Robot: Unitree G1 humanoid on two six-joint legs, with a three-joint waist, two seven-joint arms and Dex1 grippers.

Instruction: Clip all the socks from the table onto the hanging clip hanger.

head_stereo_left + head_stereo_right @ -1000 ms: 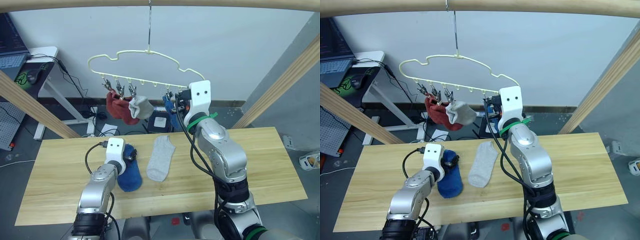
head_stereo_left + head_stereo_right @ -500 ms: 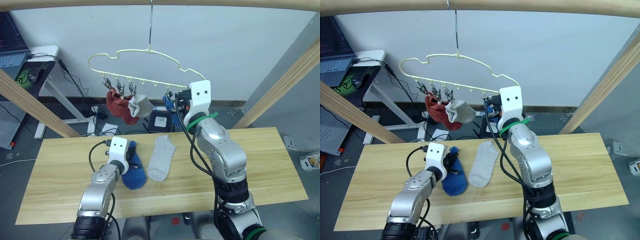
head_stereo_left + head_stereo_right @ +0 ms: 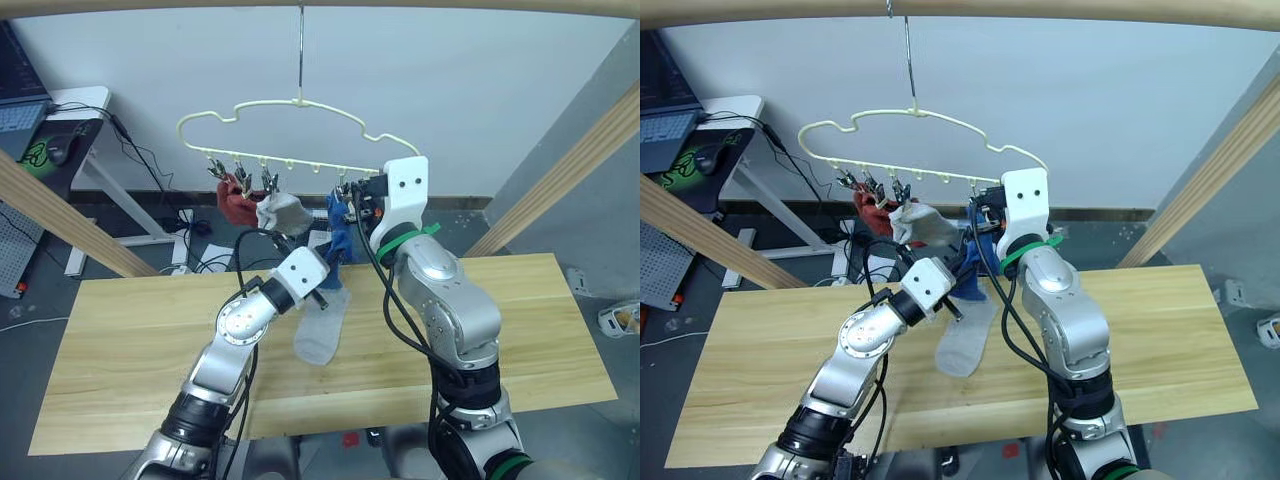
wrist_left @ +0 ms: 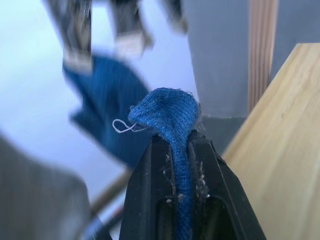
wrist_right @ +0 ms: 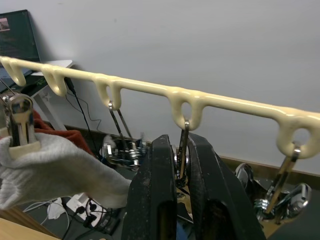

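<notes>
My left gripper (image 4: 176,142) is shut on a blue sock (image 4: 170,112) and holds it up in the air just below the clip hanger (image 3: 300,103). Right behind it a second blue sock (image 3: 337,212) hangs from a clip. My right gripper (image 5: 181,145) is raised at the hanger's right side, shut on one metal clip (image 5: 183,135). Two rust red socks (image 3: 236,198) and a light grey sock (image 3: 283,213) hang from the left clips. Another grey sock (image 3: 322,328) lies flat on the table (image 3: 130,340), below my left wrist.
The hanger's hook hangs from a thick wooden pole (image 3: 320,5) overhead. Slanted wooden beams (image 3: 60,215) (image 3: 560,170) flank the table. A small white desk (image 3: 70,110) with a laptop stands at the far left, with cables on the floor behind.
My left gripper closed on the blue sock on the table and carried it up and to the right, close under the hanger by my right gripper. The right arm stayed put.
</notes>
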